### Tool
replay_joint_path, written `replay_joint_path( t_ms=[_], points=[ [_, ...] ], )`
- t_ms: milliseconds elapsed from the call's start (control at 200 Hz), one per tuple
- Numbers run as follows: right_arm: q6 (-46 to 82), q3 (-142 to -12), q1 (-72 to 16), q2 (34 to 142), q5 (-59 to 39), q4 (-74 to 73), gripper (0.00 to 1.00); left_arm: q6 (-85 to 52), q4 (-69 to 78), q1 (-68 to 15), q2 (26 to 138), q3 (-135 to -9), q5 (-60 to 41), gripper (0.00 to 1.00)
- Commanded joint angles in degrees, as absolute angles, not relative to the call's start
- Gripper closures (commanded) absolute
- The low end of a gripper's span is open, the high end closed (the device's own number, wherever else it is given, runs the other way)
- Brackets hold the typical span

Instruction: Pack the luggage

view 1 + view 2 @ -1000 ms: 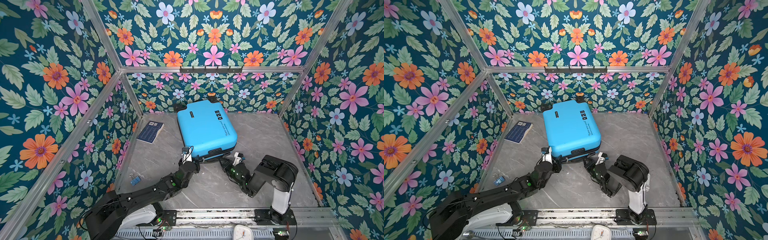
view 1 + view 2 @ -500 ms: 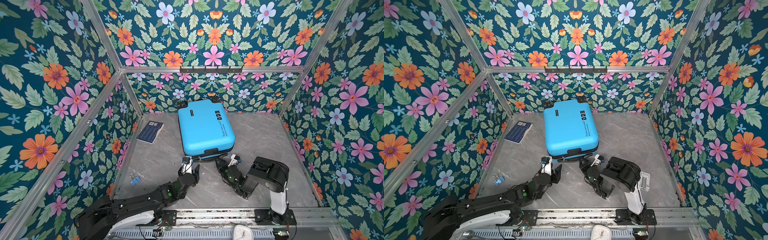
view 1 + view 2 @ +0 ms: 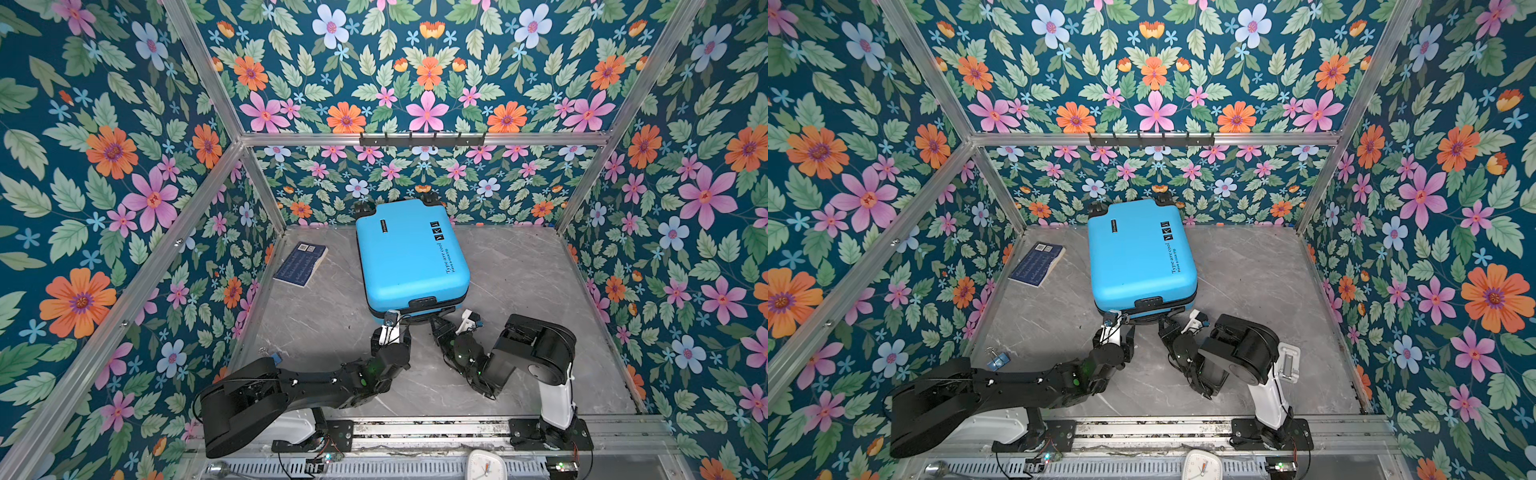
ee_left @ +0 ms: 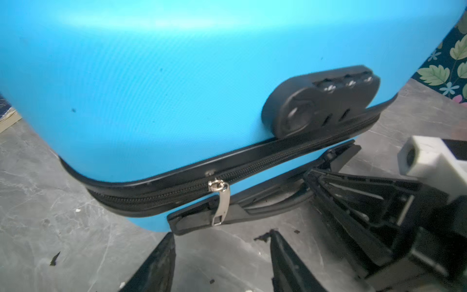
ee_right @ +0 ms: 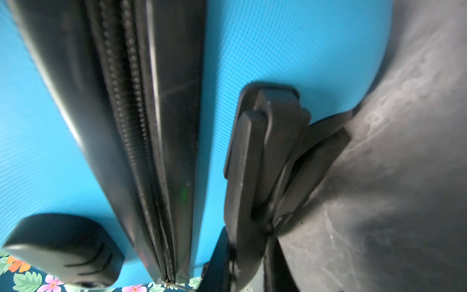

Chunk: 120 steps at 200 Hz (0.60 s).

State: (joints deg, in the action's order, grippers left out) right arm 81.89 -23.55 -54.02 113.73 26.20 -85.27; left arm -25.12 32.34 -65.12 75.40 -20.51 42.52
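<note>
The luggage (image 3: 409,253) (image 3: 1138,253) is a bright-blue hard-shell suitcase lying flat and zipped shut on the grey table, wheels toward the back wall. My right gripper (image 3: 440,324) (image 5: 247,252) is shut on the black handle (image 5: 260,151) (image 4: 265,199) at the suitcase's near edge. My left gripper (image 3: 392,332) (image 4: 222,233) stands open just in front of that edge and holds nothing. The silver zipper pull (image 4: 219,199) hangs right ahead of it. The black combination lock (image 4: 321,98) sits above the zipper.
A dark-blue book (image 3: 301,264) lies at the back left by the wall. A small blue binder clip (image 3: 996,359) rests at the front left beside my left arm. A white clock (image 3: 484,465) sits on the front rail. Floral walls close in three sides.
The suitcase has turned a little and now lies squarer. My right gripper has stayed at the same spot on its near edge. My left gripper has drawn back from the suitcase and moved slightly right.
</note>
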Motion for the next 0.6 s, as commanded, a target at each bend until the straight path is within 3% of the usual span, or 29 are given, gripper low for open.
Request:
replay_joint_path(
  t_ms=[0, 330, 595],
  points=[
    [76.3, -23.6, -54.8, 114.3, 22.6, -81.6, 1.00, -25.3, 34.3, -65.0, 77.1, -21.8, 44.7, 0.40],
    [76.3, -23.5, -55.3, 114.2, 22.4, -81.6, 1.00, -29.6, 31.6, -63.4, 82.0, -23.8, 47.4, 0.43],
    [76.3, -23.7, -56.2, 114.5, 22.6, -81.6, 1.00, -27.2, 36.8, -60.7, 82.6, -22.4, 44.9, 0.60]
  ],
)
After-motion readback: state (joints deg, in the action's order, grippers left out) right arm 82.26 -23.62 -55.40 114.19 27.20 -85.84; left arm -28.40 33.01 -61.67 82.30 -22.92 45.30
